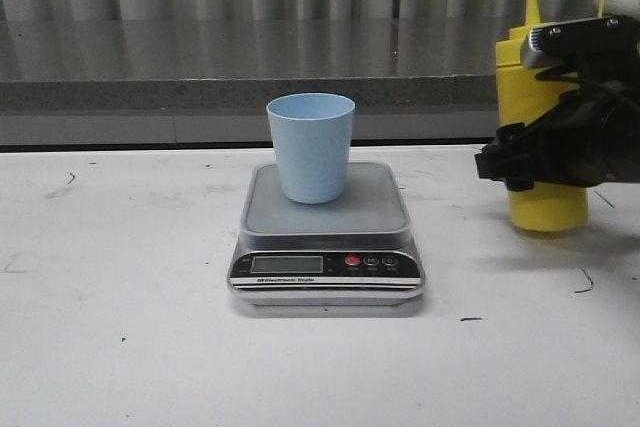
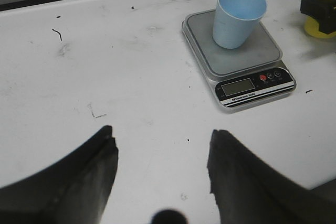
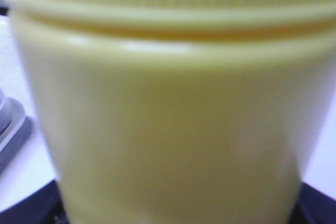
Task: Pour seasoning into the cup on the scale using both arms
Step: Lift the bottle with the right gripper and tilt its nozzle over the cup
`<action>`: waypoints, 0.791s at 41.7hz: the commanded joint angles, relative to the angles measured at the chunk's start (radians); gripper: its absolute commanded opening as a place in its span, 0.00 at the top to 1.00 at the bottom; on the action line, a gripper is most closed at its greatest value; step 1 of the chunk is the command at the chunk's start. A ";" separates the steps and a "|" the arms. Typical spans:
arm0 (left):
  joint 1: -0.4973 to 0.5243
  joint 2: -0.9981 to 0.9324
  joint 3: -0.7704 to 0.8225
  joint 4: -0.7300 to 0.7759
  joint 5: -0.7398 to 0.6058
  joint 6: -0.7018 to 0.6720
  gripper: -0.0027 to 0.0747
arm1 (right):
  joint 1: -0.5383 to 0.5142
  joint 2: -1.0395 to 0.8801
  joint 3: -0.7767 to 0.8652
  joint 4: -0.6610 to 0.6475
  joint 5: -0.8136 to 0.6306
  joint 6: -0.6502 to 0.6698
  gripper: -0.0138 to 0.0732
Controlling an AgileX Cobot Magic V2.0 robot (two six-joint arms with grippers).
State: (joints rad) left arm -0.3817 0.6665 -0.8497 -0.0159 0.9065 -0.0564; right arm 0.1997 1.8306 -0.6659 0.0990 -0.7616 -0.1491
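The yellow seasoning bottle (image 1: 545,202) is seen upright on the white table (image 1: 120,347), right of the scale (image 1: 326,237), enclosed at mid-body by the right gripper (image 1: 540,152), whose fingers are closed around it. The blue cup (image 1: 311,147) is centred on the scale. The left gripper (image 2: 163,174) is held part open, well short of the scale

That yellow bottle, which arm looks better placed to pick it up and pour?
The right. Its gripper is already around the seasoning bottle, which fills its wrist camera. The left gripper hangs open over bare table, beyond the scale from it.
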 commanded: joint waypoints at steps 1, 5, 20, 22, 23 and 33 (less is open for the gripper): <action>0.000 -0.003 -0.024 -0.003 -0.068 -0.012 0.47 | -0.007 -0.150 -0.037 -0.021 0.025 -0.134 0.50; 0.000 -0.003 -0.024 -0.003 -0.068 -0.012 0.47 | -0.007 -0.228 -0.082 -0.021 0.192 -0.264 0.50; 0.000 -0.003 -0.024 -0.003 -0.068 -0.012 0.47 | 0.064 -0.288 -0.426 -0.026 0.872 -0.633 0.50; 0.000 -0.003 -0.024 -0.003 -0.068 -0.012 0.47 | 0.080 -0.279 -0.472 -0.044 0.931 -0.636 0.50; 0.000 -0.003 -0.024 -0.003 -0.068 -0.012 0.47 | 0.092 -0.271 -0.502 -0.070 0.965 -0.636 0.50; 0.000 -0.003 -0.024 -0.003 -0.068 -0.012 0.47 | 0.211 -0.198 -0.699 -0.449 1.221 -0.519 0.50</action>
State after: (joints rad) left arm -0.3817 0.6665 -0.8493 -0.0159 0.9065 -0.0564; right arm 0.3739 1.6540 -1.2750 -0.1534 0.4321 -0.7268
